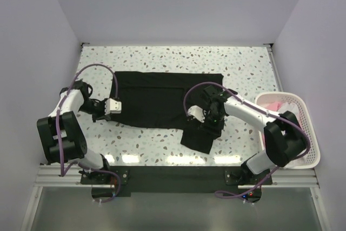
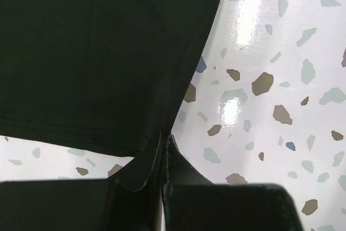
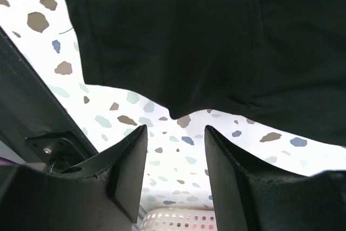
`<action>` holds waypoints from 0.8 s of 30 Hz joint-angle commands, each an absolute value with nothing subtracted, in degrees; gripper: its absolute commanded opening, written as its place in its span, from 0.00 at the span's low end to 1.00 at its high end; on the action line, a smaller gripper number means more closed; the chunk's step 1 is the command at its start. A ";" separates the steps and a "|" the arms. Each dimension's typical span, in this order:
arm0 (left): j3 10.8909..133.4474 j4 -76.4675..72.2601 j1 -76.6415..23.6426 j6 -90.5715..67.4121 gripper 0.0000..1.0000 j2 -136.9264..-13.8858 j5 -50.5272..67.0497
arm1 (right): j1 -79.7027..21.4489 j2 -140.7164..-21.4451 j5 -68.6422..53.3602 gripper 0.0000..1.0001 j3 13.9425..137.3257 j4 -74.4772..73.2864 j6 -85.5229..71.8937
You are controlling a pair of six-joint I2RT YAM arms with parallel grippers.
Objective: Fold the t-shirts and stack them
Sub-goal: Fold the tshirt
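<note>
A black t-shirt [image 1: 157, 98] lies spread across the middle of the speckled table, with one part hanging toward the near edge at its right. My left gripper [image 1: 118, 107] sits at the shirt's left edge. In the left wrist view the left gripper [image 2: 165, 139] is shut, and a corner of the black t-shirt [image 2: 97, 52] runs into its tips. My right gripper [image 1: 208, 128] hovers over the shirt's lower right part. In the right wrist view the right gripper [image 3: 175, 128] is open with nothing between its fingers, and the black t-shirt [image 3: 189, 36] lies just beyond the tips.
A white slatted basket [image 1: 309, 120] stands at the table's right edge with pink and white cloth [image 1: 278, 104] inside, and the basket [image 3: 178, 220] also shows low in the right wrist view. White walls close in the table [image 1: 243, 63] on three sides.
</note>
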State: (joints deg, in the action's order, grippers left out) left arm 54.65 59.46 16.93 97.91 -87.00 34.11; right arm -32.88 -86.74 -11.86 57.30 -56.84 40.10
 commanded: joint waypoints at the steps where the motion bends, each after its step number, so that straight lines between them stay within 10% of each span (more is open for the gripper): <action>1: 53.88 59.85 17.40 97.29 0.00 -84.82 35.60 | -33.13 -87.80 -11.07 0.50 55.90 -52.12 37.62; 9: 52.21 58.62 17.40 96.15 0.00 -84.46 34.98 | -33.75 -90.70 -10.72 0.37 54.93 -49.57 37.18; 14: 51.85 57.57 17.40 95.27 0.00 -84.73 35.33 | -33.84 -91.50 -9.06 0.00 55.37 -49.13 36.56; 24: 56.86 60.73 17.49 93.69 0.00 -85.86 36.65 | -33.14 -85.60 -8.35 0.00 62.83 -56.51 38.49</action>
